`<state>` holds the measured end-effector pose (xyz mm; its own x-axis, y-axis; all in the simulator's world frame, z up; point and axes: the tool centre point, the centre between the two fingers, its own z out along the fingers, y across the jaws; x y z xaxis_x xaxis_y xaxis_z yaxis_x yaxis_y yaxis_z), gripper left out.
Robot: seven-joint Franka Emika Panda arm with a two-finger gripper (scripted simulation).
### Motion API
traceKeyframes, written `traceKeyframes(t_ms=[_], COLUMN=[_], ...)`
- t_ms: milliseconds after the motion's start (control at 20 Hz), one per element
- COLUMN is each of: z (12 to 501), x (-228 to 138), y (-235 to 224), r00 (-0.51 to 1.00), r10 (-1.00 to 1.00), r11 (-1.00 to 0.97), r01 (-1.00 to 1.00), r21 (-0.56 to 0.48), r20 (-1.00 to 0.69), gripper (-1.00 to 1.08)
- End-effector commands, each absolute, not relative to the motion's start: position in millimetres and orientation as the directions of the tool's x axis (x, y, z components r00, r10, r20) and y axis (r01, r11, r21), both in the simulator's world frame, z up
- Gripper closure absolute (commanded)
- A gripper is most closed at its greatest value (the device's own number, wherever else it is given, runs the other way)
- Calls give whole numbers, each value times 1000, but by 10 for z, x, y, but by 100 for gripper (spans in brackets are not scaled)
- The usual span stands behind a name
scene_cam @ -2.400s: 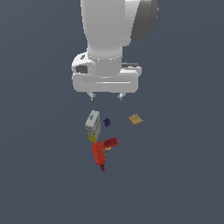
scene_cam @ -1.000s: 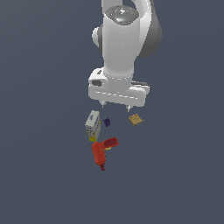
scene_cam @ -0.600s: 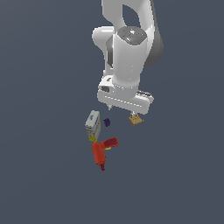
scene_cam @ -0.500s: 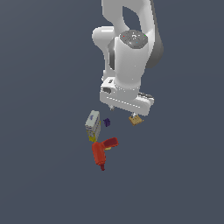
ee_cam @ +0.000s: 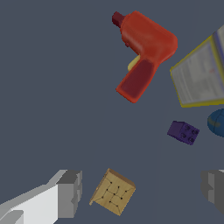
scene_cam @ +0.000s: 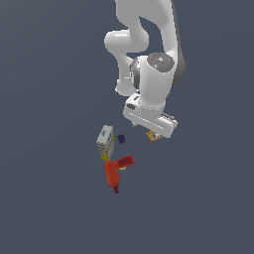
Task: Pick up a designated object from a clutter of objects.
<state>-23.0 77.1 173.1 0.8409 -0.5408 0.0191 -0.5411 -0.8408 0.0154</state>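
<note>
Lowered since earlier, the end effector [ee_cam: 140, 192] hangs spread wide around the small flat tan-orange square cracker-like block [ee_cam: 113, 192] lying on the grey counter [ee_cam: 52, 87], clear of the red power drill [ee_cam: 143, 52], ungrasped and unlifted.

Flat, even simulator light in both views; floor uniform slate grey, no glare. Exterior view soft, slightly blurred; white arm [scene_cam: 149, 74] brightest thing, shaded grey down its underside, so light comes from above. Wrist view sharper: red drill [ee_cam: 144, 52] shows gentle shading, lighter top face, darker grip. No clear cast shadows near drill. Grey-white box [ee_cam: 201, 76] beside drill has smeared, unreadable surface texture. No visible edge distortion in either view.
</note>
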Motion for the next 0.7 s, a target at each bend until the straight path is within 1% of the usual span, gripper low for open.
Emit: traceKeyframes(t_ms=[0, 650], z=[1623, 1102], x=[-283, -624], y=[846, 1207], r00=[815, 658], r10=[-579, -753], r11=[-815, -658], r01=[-580, -753], r21=[14, 6], r20=[20, 16], gripper=[-92, -92])
